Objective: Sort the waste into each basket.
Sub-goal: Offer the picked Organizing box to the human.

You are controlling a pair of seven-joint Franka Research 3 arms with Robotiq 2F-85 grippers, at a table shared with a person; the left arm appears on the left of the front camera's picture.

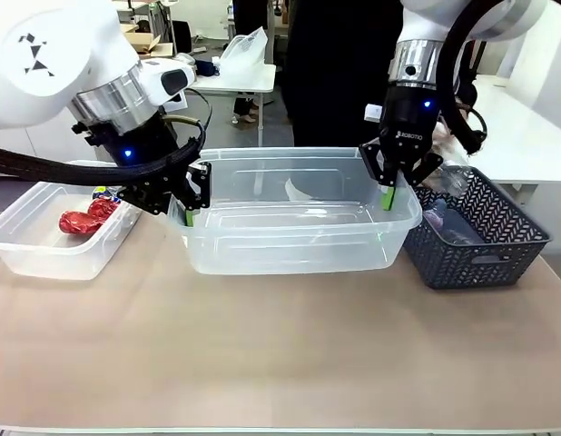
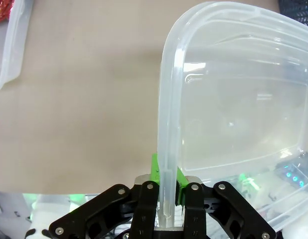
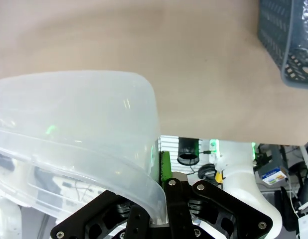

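Left fingers (image 1: 191,216) clench the 9 o'clock rim of the big clear tub (image 1: 299,241); right fingers (image 1: 388,196) clench its 3 o'clock rim. Moving it well probably means keeping both ends level and in step (thin rim, likely flexible). It hangs central above the bench (image 1: 280,363), transparent, seemingly empty; red wrappers (image 1: 81,221) lie in the smaller tub (image 1: 44,262) at 9 o'clock.

The near half of the table (image 1: 280,354) is found bare for passage; the far half is barred by the small tub (image 1: 31,256), the large clear tub (image 1: 290,250) and the dark basket (image 1: 471,259), close together; the large tub's ends are taken by the left gripper (image 1: 190,216) and right gripper (image 1: 388,196).
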